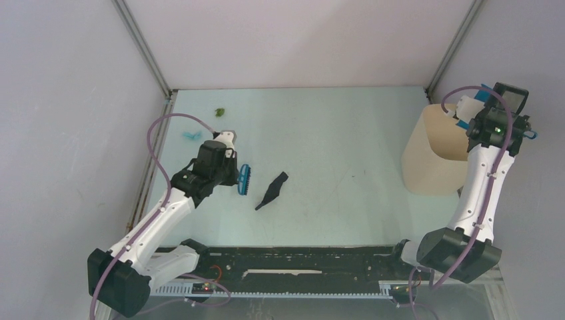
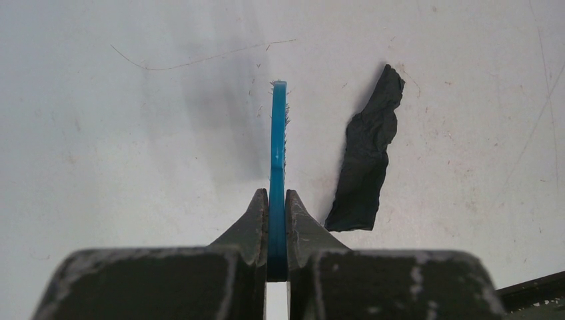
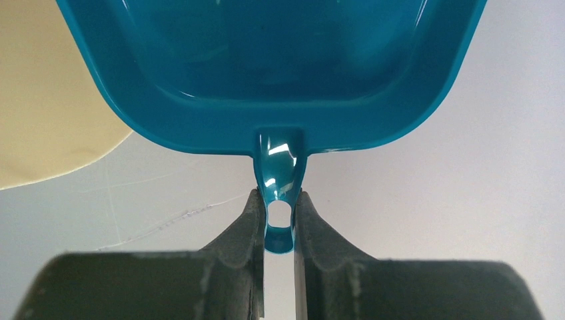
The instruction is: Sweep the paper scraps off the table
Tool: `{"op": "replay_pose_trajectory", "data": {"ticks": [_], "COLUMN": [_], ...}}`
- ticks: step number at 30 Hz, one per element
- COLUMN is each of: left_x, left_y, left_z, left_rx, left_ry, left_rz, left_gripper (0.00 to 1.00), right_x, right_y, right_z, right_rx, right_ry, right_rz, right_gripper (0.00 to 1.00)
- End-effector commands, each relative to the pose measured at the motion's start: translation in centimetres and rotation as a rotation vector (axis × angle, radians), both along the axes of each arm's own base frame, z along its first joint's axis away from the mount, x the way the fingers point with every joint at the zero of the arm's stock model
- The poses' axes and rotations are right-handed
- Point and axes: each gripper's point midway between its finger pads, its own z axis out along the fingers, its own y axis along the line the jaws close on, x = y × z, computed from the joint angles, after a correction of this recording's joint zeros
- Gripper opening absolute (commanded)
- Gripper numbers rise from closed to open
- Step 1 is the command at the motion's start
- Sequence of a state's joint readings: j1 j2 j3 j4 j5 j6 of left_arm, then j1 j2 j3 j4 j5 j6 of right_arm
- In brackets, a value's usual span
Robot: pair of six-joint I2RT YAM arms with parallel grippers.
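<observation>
1. Setting: a pale mint tabletop (image 1: 333,133) inside a white-walled enclosure with metal rails at the corners.
2. Paper scraps, dark piece (image 2: 368,160): a flat, elongated strip left of the tabletop's centre, toward the near edge. Its long axis runs about parallel to the brush blade.
3. Paper scraps, remainder: a blue wad (image 1: 192,135) and a green wad (image 1: 218,112), both near the far-left corner and well apart from the dark piece.
4. Brush (image 2: 278,147): blue, held edge-on. The dark strip lies just beside it on its right, apart and not touching.
5. Left end effector (image 2: 277,200): clenched on the brush handle. This arm is much the nearer to all three scraps, so the sweep likely falls to it, pushing rightward.
6. Right end effector (image 3: 278,207): clamped on the handle loop of the dustpan (image 3: 266,67), held aloft at the right edge by the far-right corner.
7. Dustpan contents: no scraps show in the visible part of its tray.
8. Bin (image 1: 433,157): cream-coloured, at the right edge, beneath the dustpan. Its contents cannot be told.
</observation>
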State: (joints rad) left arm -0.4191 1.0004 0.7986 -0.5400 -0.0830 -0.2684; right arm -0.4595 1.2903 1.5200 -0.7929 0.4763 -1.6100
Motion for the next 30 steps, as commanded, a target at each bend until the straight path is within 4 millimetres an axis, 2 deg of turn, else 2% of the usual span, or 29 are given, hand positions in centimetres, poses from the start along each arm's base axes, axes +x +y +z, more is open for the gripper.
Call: {"op": "replay_pose_trajectory", "data": {"ticks": [1,5,8,11,14,16,20,21,24,27,29,30], "left_x": [0.7,0.8,0.9,1.1,1.7,2.1,3.9,4.5,6.8,10.0,12.4,13.9], "left_y": [0.3,0.4,0.8,1.2,2.0,2.1,2.0,2.0,2.6,3.5,4.2,5.0], "left_z": [1.2,1.2,1.4,2.1,3.6,4.9,9.0,10.5,14.7,17.6,19.0,19.0], "left_rx": [0.006,0.012,0.021,0.033,0.043,0.040,-0.012,-0.033,-0.089,-0.196,-0.308,-0.350], "left_ry": [-0.056,-0.059,-0.068,-0.091,-0.130,-0.150,-0.229,-0.262,-0.388,-0.515,-0.574,-0.582], "left_rz": [0.002,0.011,0.025,0.051,0.098,0.118,0.182,0.202,0.304,0.407,0.470,0.514], "left_gripper": [0.00,0.00,0.00,0.00,0.00,0.00,0.00,0.00,0.00,0.00,0.00,0.00], "right_x": [0.3,1.0,2.0,2.8,3.0,2.6,-0.2,-1.1,-2.7,-3.3,-3.6,-3.7], "right_y": [2.5,6.8,10.9,15.6,21.6,25.1,31.6,32.7,35.8,37.8,38.1,38.0], "right_z": [3.9,3.4,2.5,0.8,-2.1,-4.8,-10.9,-13.2,-17.0,-18.5,-19.1,-19.5], "right_rx": [0.069,0.238,0.353,0.487,0.691,0.826,1.128,1.179,1.290,1.379,1.399,1.397], "right_ry": [-0.232,-0.281,-0.298,-0.281,-0.202,-0.121,0.103,0.168,0.273,0.306,0.308,0.304], "right_rz": [0.019,0.069,0.142,0.225,0.341,0.388,0.440,0.423,0.402,0.397,0.396,0.396], "right_gripper": [0.09,0.09,0.09,0.08,0.09,0.08,0.09,0.09,0.09,0.09,0.09,0.09]}}
